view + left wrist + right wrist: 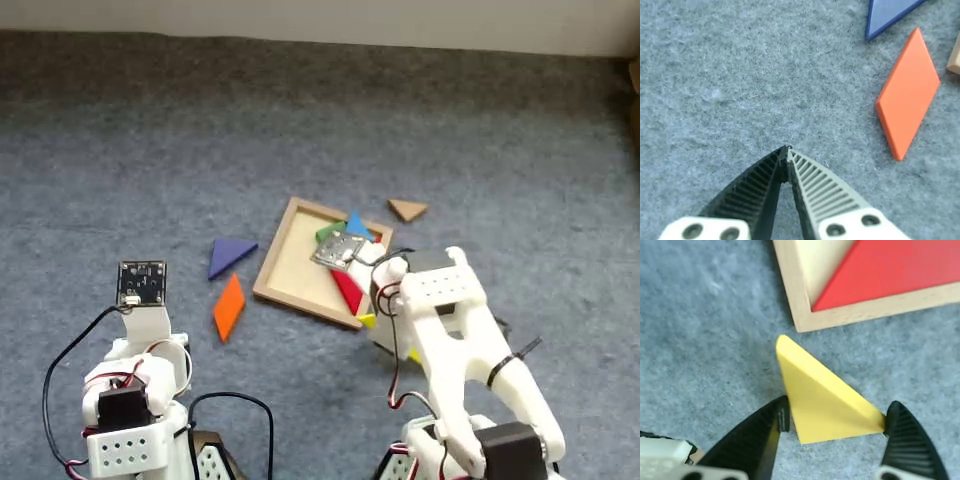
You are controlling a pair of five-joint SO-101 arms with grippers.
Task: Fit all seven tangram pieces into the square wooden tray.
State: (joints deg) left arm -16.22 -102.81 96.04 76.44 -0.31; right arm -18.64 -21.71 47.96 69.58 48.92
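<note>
The square wooden tray [285, 262] lies mid-table with a red triangle [348, 290], a green piece [327, 234] and a blue triangle [356, 224] inside it. A yellow triangle [820, 395] lies on the carpet just outside the tray's corner [800, 315]. My right gripper [837, 412] is closed on it, one finger against each side. An orange parallelogram [229, 306] and a purple triangle [230, 255] lie left of the tray. A tan triangle [407, 209] lies beyond it. My left gripper [786, 151] is shut and empty over bare carpet, short of the orange parallelogram [908, 95].
Grey carpet covers the table. The right arm [450, 320] hangs over the tray's near right corner and hides part of the tray's inside. The left arm's base [125, 420] sits at the front left, with open carpet ahead of it.
</note>
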